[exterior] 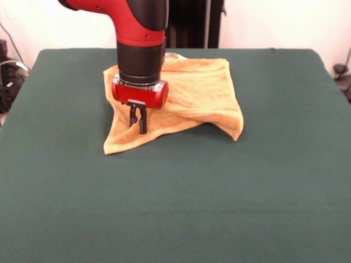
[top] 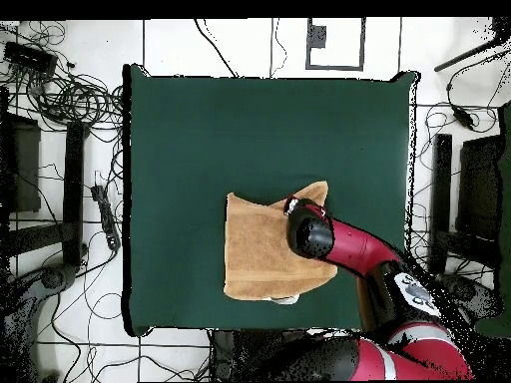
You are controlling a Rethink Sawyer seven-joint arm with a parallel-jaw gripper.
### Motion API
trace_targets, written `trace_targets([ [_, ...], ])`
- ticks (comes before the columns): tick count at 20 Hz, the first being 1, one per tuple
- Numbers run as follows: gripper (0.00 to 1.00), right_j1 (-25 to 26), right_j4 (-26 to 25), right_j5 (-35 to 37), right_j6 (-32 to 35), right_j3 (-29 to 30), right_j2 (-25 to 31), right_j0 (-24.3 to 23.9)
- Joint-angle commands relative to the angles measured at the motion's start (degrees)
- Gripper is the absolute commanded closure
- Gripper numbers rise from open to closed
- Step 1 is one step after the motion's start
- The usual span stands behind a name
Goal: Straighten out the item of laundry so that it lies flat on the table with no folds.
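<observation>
The dark green tabletop fills most of the front view. The golden-orange hand towel lies rumpled in the upper middle of the frame — its edges folded and lifted, not flat. The red and black arm drops from the top, and its black claw is pressed together, pinching the towel's lower-left part.

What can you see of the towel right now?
The towel is golden-orange terry cloth with hemmed edges. It lies on the green table toward the robot's side, rumpled rather than flat: ridges and folds cross it, and in the front view its near right corner droops in a fold. The gripper is down on its near left part, fingers close together as if pinching the cloth, though the grip itself is unclear.
</observation>
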Motion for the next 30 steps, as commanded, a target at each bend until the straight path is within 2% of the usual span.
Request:
trace_targets([
  [1,1.0,5.4,-0.5,0.4,3.1,-9.8,6.9,-0.4],
  [22,1.0,-0.8,-0.4,7.0,3.0,-10.3,7.1,-0.2],
  [30,1.0,0.2,-1.3,5.6,2.9,-9.8,7.4,-0.5],
])
